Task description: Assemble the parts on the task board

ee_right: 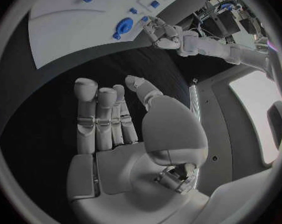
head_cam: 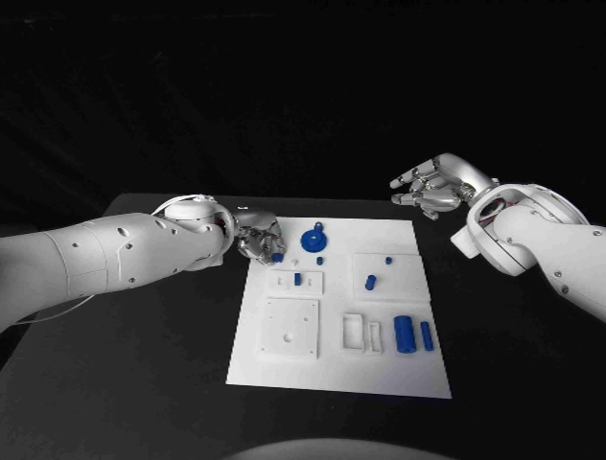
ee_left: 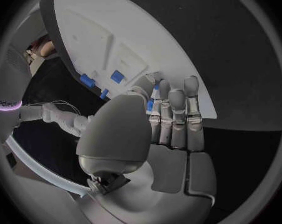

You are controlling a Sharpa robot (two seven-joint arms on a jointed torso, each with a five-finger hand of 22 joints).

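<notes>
Both arms over the black worktop (head_cam: 137, 345), white task board (head_cam: 331, 374) in the middle

My left robot hand (head_cam: 258, 238) sits at the board's far left corner, fingers partly open beside a small blue part (ee_left: 151, 103); my right robot hand (head_cam: 434, 184) hovers past the far right corner, fingers apart, holding nothing. On the board I see a round blue part (head_cam: 315, 236) and blue cylinders (head_cam: 404, 333)
</notes>
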